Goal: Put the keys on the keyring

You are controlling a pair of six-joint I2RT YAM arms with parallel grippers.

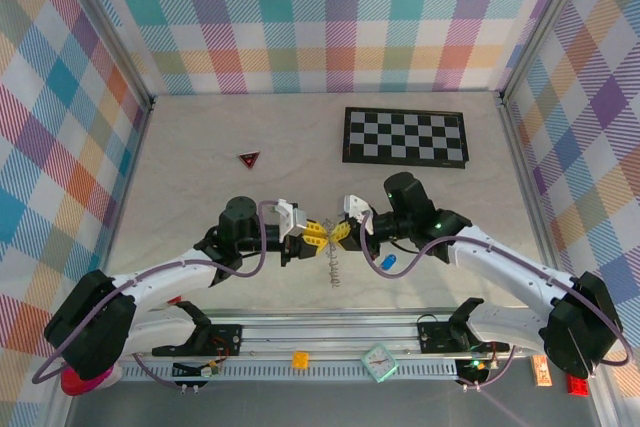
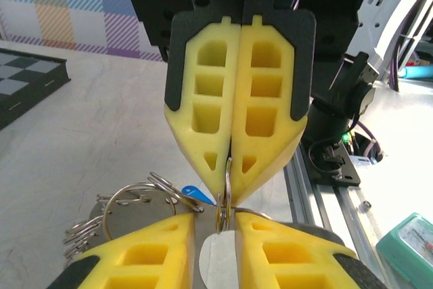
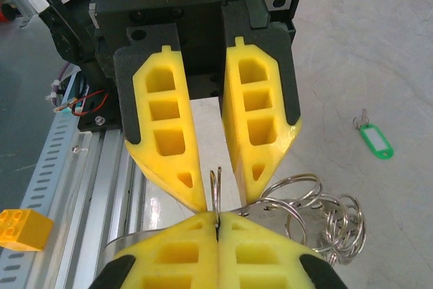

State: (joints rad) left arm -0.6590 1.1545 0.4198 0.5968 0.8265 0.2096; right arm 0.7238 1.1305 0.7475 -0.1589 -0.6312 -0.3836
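Both grippers meet over the table's near middle. My right gripper (image 1: 341, 233) (image 3: 217, 220) is shut on the keyring (image 3: 216, 187), pinching a thin split ring that stands edge-on. My left gripper (image 1: 312, 235) (image 2: 215, 225) faces it, fingers a little apart, with that same ring (image 2: 224, 197) in the gap. The keyring's other loops and silvery chain (image 1: 333, 269) hang below and bunch beside the fingers (image 3: 325, 211). The blue-headed key (image 1: 388, 262) (image 2: 193, 194) lies on the table by the right arm. The mint-green key (image 3: 375, 140) lies on the table apart from the grippers.
A checkerboard (image 1: 405, 136) lies at the back right and a small dark red triangle (image 1: 249, 158) at the back left. The aluminium rail (image 1: 330, 337) runs along the near edge with a yellow brick (image 1: 300, 358) and a mint clock (image 1: 379, 363).
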